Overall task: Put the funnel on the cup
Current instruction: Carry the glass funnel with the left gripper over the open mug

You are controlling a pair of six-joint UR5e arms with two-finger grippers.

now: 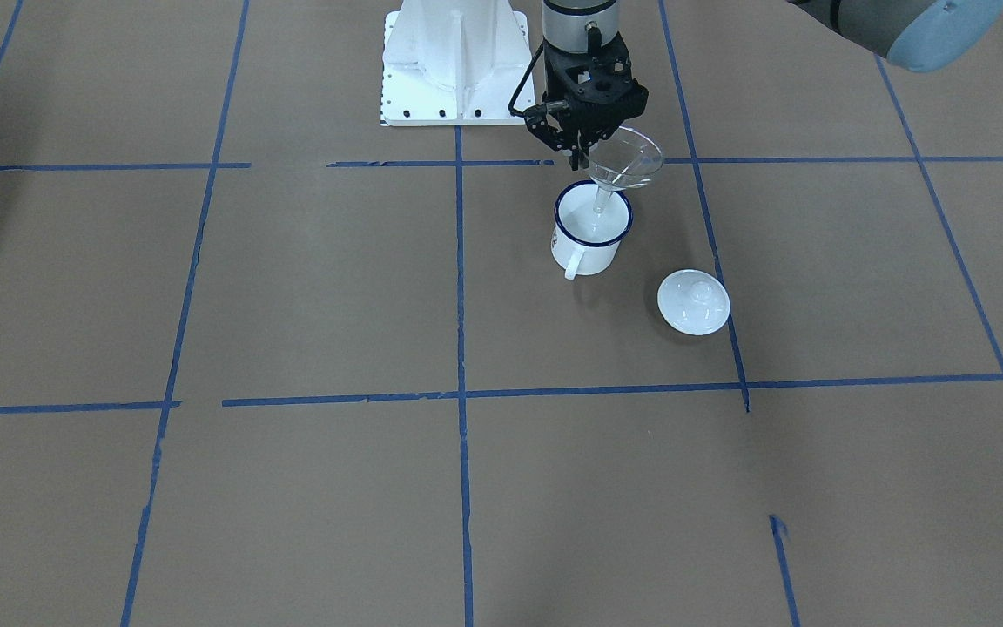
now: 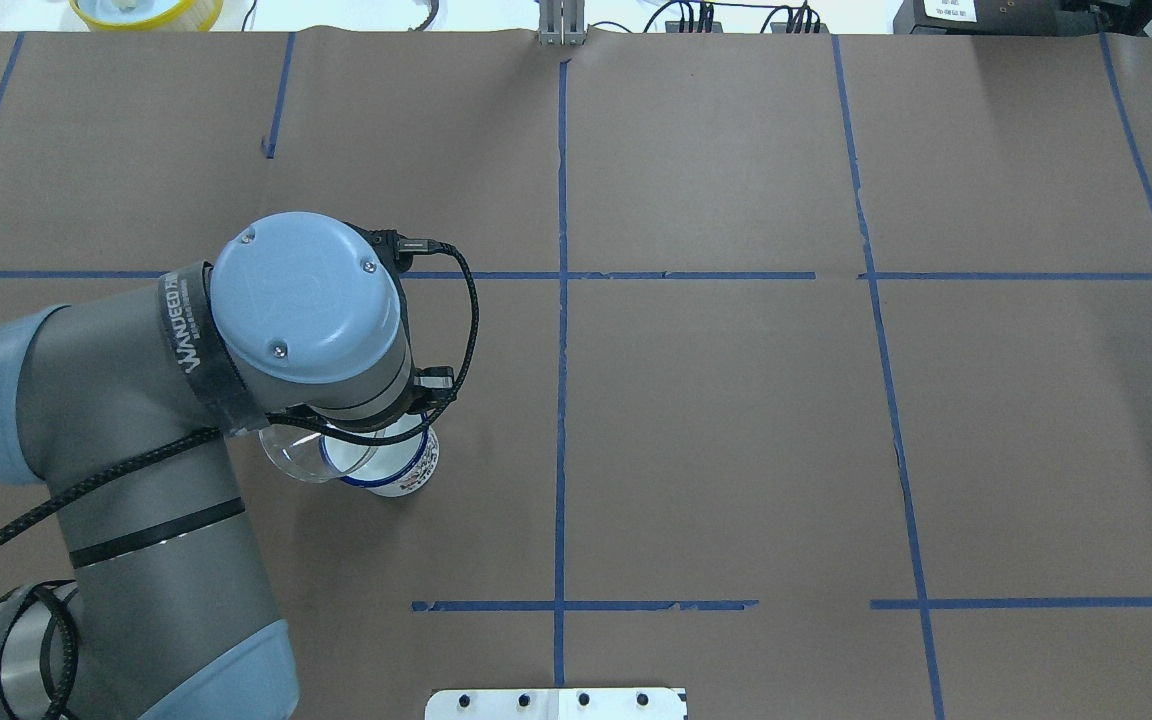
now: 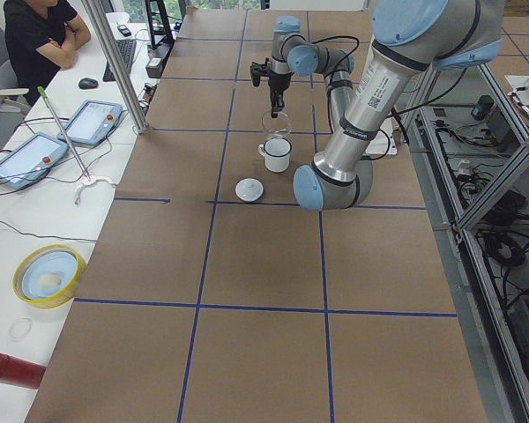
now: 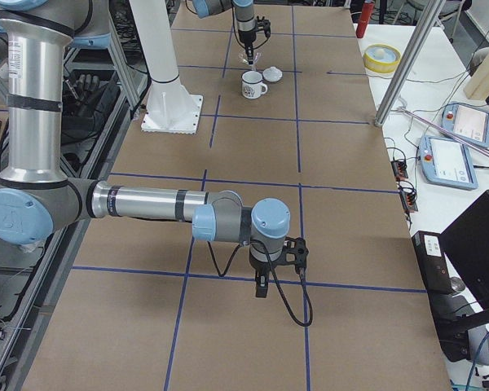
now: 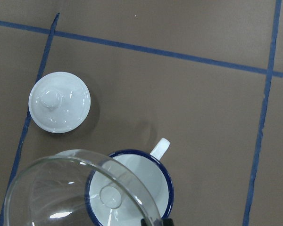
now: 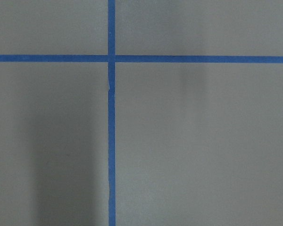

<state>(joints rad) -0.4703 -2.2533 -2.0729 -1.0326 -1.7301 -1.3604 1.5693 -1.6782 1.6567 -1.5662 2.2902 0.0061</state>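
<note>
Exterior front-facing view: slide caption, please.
Left gripper holds clear plastic funnel, spout over white blue-rimmed enamel mug; round white knobbed lid beside.

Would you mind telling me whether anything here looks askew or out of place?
The funnel is askew: the left gripper pinches its rim, so it hangs tilted, its cone off to the side toward the knobbed lid and only its spout over the mouth of the cup. Nothing looks spilled or broken.

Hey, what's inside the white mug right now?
The clear funnel, held by the left hand, points its spout into the cup; how deep is unclear. The visible inside is bare white; the cone covers part of it.
</note>
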